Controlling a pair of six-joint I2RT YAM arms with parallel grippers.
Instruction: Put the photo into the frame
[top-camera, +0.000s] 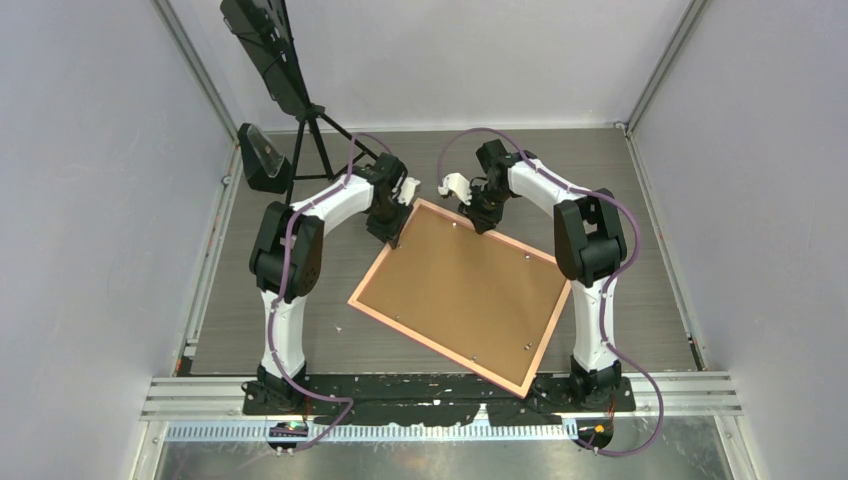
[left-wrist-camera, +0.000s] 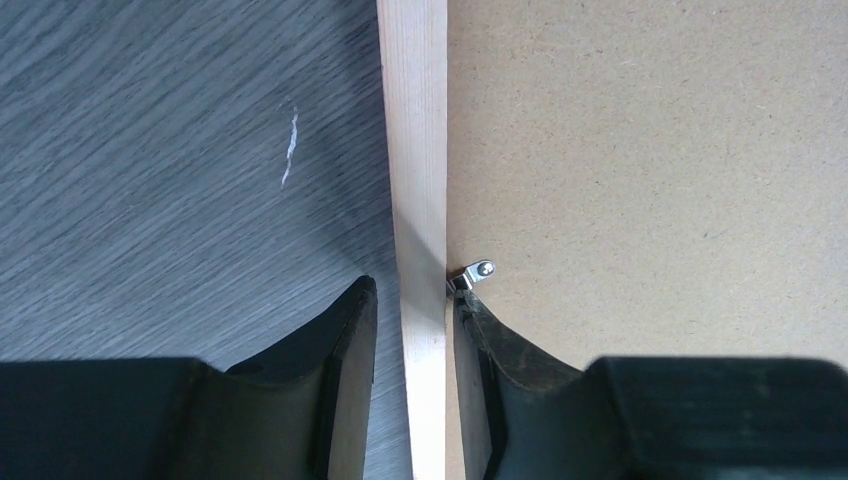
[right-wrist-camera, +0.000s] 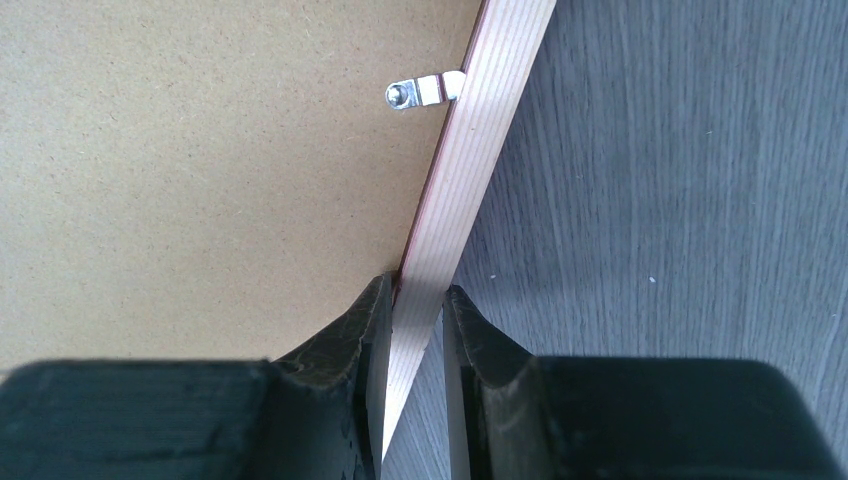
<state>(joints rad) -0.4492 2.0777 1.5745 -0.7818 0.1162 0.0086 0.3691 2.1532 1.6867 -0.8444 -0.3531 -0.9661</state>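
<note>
The salmon-pink frame (top-camera: 440, 350) lies face down and askew on the table, with the brown backing board (top-camera: 465, 290) filling it. The photo is hidden. My left gripper (top-camera: 392, 238) straddles the far left rail (left-wrist-camera: 415, 150). Its jaws (left-wrist-camera: 413, 295) are open: the right finger sits against the rail's inner side by a metal clip (left-wrist-camera: 477, 272), while the left finger stands off with table showing between. My right gripper (top-camera: 480, 222) is at the far rail (right-wrist-camera: 490, 120) and its jaws (right-wrist-camera: 417, 288) are shut on it, just below another clip (right-wrist-camera: 420, 92).
A black tripod (top-camera: 305, 135) carrying a dark panel stands at the back left, close behind the left arm. Pale walls enclose the grey wood-grain table (top-camera: 640, 300) on three sides. A small white scratch (left-wrist-camera: 290, 148) marks the tabletop left of the rail.
</note>
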